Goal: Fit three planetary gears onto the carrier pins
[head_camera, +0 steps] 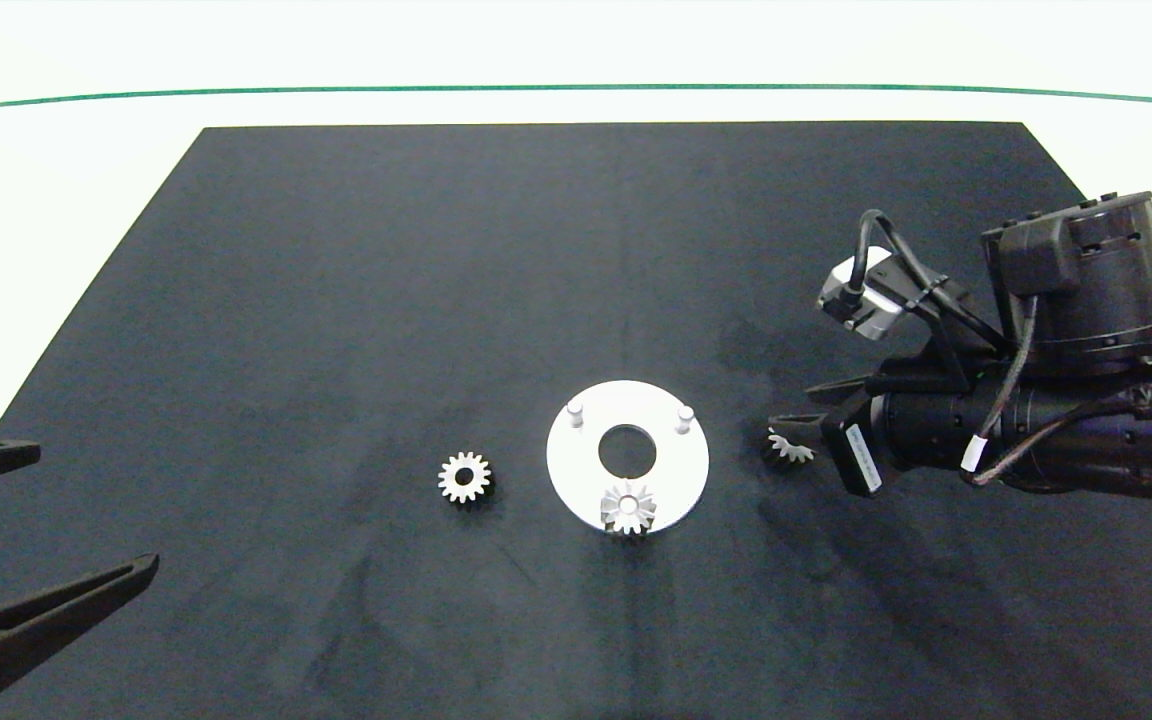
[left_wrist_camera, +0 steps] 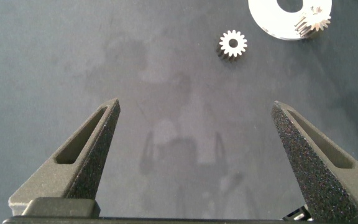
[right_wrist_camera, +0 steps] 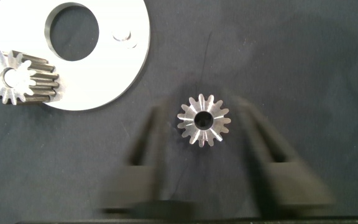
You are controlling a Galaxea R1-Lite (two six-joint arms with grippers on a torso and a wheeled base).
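One gear [head_camera: 628,507] is seated on a carrier pin of the white disc [head_camera: 576,470]. The second gear [right_wrist_camera: 204,119] is ungripped, below the released right tool [right_wrist_camera: 205,163]; lowering squarely is needed next. The left tool [left_wrist_camera: 194,134] is parked released.

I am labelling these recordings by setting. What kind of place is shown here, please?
Probably a robot assembly test bench: a flat black mat on a white table, holding only a white round carrier disc and small silver metal gears, with the right end effector above one.
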